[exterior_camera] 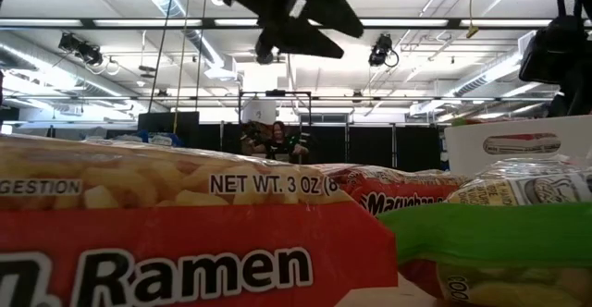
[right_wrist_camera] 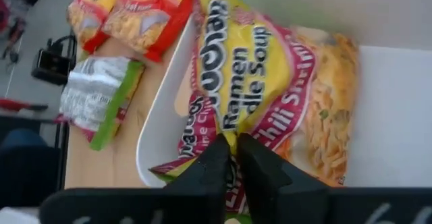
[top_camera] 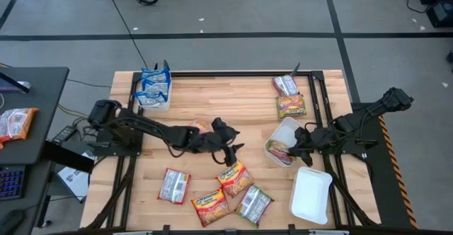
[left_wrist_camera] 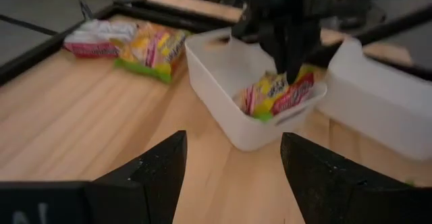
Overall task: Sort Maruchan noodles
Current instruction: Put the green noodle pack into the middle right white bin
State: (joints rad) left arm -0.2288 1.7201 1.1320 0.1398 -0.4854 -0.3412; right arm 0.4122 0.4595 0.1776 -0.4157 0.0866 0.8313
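My right gripper (top_camera: 295,146) (right_wrist_camera: 233,148) hangs over the middle white tray (top_camera: 282,130) and is shut on a yellow-pink noodle packet (right_wrist_camera: 270,96) inside it. Empty and open, my left gripper (top_camera: 228,150) (left_wrist_camera: 233,153) hovers above the table's middle and faces that tray (left_wrist_camera: 223,109). Several packets lie flat near the near edge: a silver-red one (top_camera: 173,185), two orange ones (top_camera: 234,178) (top_camera: 211,205) and a green-silver one (top_camera: 254,203). Two more packets (top_camera: 286,85) (top_camera: 291,106) lie at the far right. Blue packets fill the far-left tray (top_camera: 154,90). My right gripper pinches the yellow-pink packet between its two fingers at one edge (right_wrist_camera: 228,131), coming from above and pointing down. The packet (left_wrist_camera: 280,92) stands tilted in the tray, its lower part resting on the tray floor.
An empty white tray (top_camera: 311,194) sits at the near right corner. An orange packet (top_camera: 201,126) shows partly under my left arm. A black frame (top_camera: 315,86) borders the wooden table. Bare wood lies between the far-left tray and the far-right packets.
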